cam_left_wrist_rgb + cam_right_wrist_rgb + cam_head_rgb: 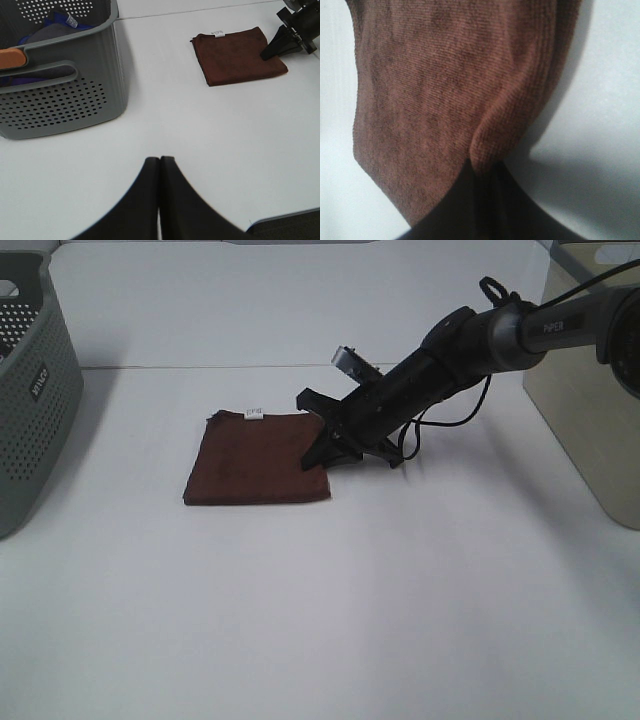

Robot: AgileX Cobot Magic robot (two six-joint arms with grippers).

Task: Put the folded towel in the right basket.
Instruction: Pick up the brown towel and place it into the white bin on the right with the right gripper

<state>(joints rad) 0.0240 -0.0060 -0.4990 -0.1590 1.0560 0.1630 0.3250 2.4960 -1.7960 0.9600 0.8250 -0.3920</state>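
My right gripper [322,454] pinches the folded towel [250,460] by its nearest edge; the rest lies flat beyond the fingertips.

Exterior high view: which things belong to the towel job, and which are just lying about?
Job: folded towel; right gripper, shut on its edge; right basket.
Lying about: grey perforated basket; left gripper, shut and idle.
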